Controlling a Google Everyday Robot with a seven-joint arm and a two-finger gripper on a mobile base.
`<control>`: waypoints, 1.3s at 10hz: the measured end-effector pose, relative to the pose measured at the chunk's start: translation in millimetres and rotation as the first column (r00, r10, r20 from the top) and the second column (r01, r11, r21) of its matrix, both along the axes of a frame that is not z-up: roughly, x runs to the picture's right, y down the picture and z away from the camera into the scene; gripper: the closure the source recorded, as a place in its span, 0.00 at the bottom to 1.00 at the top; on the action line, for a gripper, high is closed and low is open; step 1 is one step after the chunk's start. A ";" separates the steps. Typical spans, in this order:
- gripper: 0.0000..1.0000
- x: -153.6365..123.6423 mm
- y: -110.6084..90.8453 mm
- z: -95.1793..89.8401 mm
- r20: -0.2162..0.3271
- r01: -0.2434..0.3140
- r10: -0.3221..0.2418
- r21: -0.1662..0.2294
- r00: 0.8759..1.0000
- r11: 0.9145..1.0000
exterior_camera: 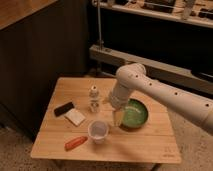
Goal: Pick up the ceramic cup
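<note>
Hand [118,118] hangs over the worktop [142,144] between ceramic cup [98,131] and green bowl [135,114]; whether it is apart or together cannot be told.

My arm [165,95] white, thick, tubular, rounded joint, small dark dots along it; my gripper [118,118] pale, low over table [145,142].
</note>
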State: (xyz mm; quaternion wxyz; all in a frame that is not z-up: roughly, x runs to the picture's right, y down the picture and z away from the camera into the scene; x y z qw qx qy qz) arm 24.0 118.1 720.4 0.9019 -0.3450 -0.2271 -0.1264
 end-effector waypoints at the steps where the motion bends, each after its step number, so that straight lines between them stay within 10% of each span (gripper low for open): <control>1: 0.20 -2.0 3.6 0.4 0.008 0.007 -0.007 -0.005 1.000 1.000; 13: 0.20 -25.9 44.0 4.6 0.038 0.045 -0.044 -0.018 0.998 0.999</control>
